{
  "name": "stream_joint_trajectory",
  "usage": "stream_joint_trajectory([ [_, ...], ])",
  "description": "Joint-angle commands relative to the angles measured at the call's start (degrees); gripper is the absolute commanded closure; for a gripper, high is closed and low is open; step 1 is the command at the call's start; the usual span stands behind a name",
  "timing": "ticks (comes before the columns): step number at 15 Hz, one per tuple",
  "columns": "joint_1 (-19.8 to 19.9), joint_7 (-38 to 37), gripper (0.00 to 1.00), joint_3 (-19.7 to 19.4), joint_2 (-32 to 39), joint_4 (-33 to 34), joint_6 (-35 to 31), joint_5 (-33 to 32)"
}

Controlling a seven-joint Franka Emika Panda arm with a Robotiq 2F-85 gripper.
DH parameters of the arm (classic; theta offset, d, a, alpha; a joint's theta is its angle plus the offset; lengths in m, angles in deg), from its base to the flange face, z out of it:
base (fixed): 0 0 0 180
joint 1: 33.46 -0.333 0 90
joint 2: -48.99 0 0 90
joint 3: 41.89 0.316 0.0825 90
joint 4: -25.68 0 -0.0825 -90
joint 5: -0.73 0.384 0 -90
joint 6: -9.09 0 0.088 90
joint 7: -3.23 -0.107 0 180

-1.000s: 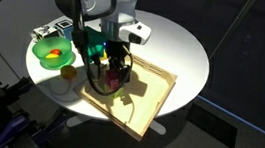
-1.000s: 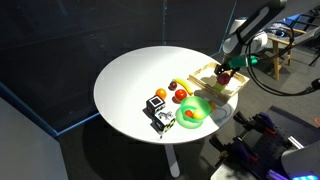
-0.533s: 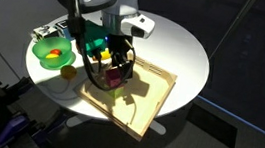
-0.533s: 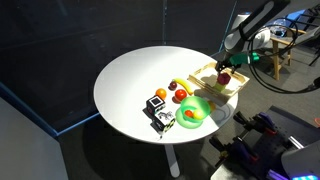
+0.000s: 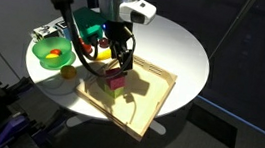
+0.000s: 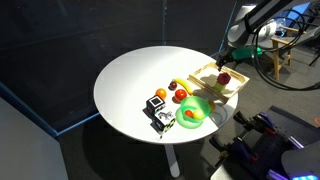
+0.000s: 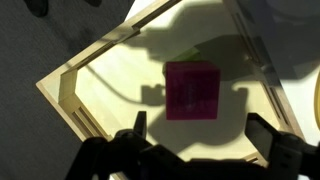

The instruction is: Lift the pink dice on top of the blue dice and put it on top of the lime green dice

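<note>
My gripper [image 7: 197, 128] hangs empty, fingers spread, over the pink dice [image 7: 191, 90]. It sits in the wooden tray [image 7: 100, 80], and a sliver of the lime green dice [image 7: 186, 56] shows at its 12 o'clock edge. The tray lies on a round white table [image 5: 177, 39] in a dark room.

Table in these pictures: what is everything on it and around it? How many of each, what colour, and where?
table: one, white, round, central in both exterior views.
wooden tray: one, pale wood, near the table's edge.
pink dice: one, magenta, inside the tray, below the gripper.
lime green dice: one, yellow-green, much of it showing under the pink dice.
green bowl: one, bright green, beside the tray, something orange inside.
round fruits: at least two, red and orange, next to the bowl.
patterned boxes: two, black and white, by the bowl.
arm: one, white and grey, over the tray.
gripper: one, dark, open, holding nothing.
</note>
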Motion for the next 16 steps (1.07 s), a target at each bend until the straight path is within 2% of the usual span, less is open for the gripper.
stream_joint_trajectory([
  [1, -0.8, -1.3, 0.0, -0.1, -5.4, -2.9, 3.1, -0.3],
  [8, -2.1, -1.3, 0.0, 0.9, -11.7, -4.0, 10.3, -1.0],
  [16, -4.7, -0.1, 0.0, 4.6, -18.5, -4.9, 14.2, -1.3],
])
